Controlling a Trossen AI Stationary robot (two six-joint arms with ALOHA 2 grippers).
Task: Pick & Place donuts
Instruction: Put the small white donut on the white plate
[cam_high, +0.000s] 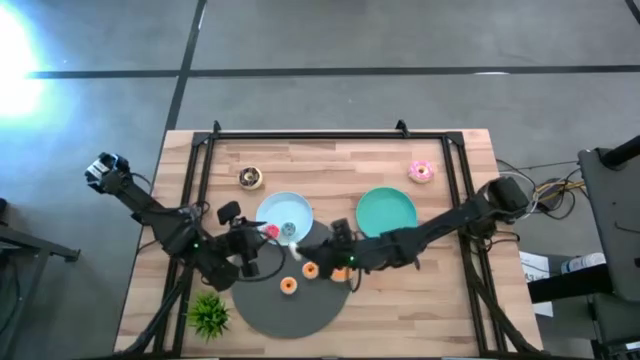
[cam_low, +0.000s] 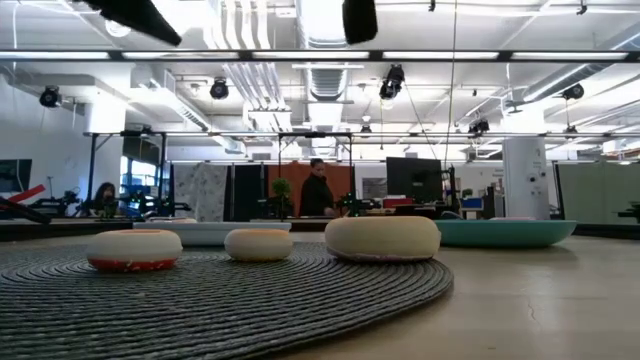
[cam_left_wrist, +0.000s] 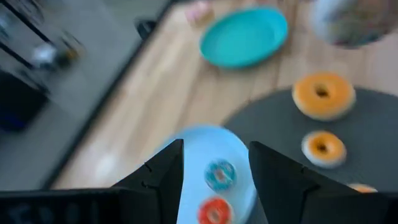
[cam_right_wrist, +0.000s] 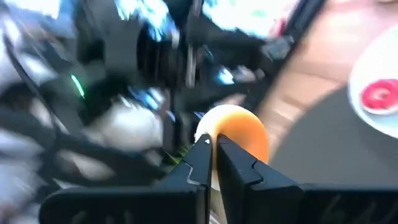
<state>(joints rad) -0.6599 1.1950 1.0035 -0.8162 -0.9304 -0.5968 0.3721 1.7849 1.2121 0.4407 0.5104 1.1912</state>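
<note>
Nearest, at six o'clock on the wooden table (cam_high: 400, 310), a round dark woven mat (cam_high: 290, 310) is laid, with a small green plant (cam_high: 209, 315) at its eight o'clock. Three orange-tan donuts are seen on the mat: one (cam_high: 289, 285) near its centre, a second (cam_high: 310, 269) just beyond it, and a third (cam_high: 341, 272) toward two o'clock, partly hidden under the right arm. In the low view they are shown in a row on the mat, all resting flat.

The right gripper (cam_right_wrist: 213, 149) is held high over the mat, its fingers pressed together with nothing between them; an orange donut (cam_right_wrist: 239, 138) is seen just beyond the tips. The left gripper (cam_left_wrist: 214, 163) is poised above the near edge of the light blue plate (cam_high: 285, 215), its fingers spread and empty. Two mini donuts, one red (cam_left_wrist: 213, 211) and one blue (cam_left_wrist: 220, 174), are lying on this plate.

At three o'clock from the blue plate a green plate (cam_high: 386, 212) is set. Farther back, a brown-iced donut (cam_high: 250, 178) is placed at eleven o'clock and a pink-iced donut (cam_high: 421, 171) at one o'clock.
</note>
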